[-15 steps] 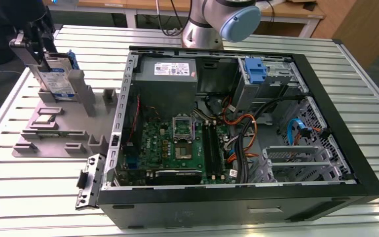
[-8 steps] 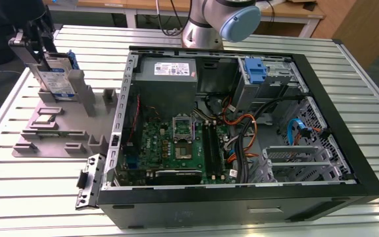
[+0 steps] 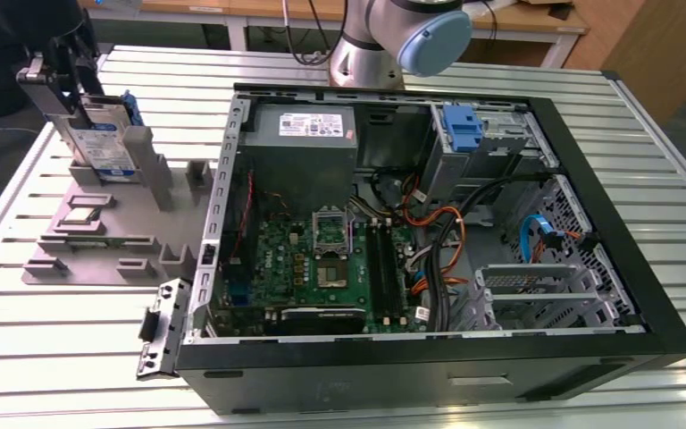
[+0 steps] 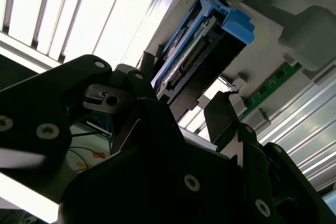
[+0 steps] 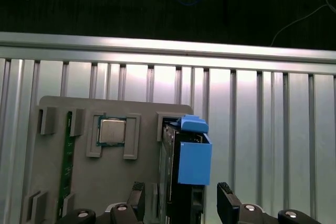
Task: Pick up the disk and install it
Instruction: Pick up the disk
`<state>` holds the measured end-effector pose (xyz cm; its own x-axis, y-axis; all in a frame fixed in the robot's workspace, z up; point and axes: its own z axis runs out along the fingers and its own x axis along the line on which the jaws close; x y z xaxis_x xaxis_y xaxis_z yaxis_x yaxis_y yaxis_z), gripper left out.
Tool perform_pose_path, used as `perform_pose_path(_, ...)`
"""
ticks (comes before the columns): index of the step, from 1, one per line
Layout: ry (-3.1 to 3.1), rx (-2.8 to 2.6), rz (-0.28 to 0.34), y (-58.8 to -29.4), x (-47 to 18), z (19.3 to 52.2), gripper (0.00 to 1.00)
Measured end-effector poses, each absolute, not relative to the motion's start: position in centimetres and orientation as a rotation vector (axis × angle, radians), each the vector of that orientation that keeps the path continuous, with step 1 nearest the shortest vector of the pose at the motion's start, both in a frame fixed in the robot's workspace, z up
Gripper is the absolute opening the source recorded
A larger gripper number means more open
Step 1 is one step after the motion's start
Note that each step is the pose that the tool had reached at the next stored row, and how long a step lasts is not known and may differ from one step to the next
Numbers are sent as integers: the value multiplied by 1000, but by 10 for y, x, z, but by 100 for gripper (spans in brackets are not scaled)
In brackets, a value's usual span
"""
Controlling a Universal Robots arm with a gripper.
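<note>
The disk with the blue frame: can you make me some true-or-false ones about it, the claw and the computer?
1. The disk stands upright in the grey holder. True.
2. The disk is already inside the computer. False: it is in the holder, outside the case, on the exterior view's left.
3. The claw is open, with one finger on each side of the disk. True.
4. The computer's side is closed up. False: it is open, and the green board shows inside.
5. A small square chip sits in the holder beside the disk. True.
</note>
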<state>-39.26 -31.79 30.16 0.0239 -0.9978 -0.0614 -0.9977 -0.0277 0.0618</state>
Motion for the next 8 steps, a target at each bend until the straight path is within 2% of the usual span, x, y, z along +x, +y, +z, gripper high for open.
perform_pose_path(7,-2190,2247,-137,-318,-393,302,64)
perform_pose_path(8,-2190,2247,-137,-318,-393,302,57)
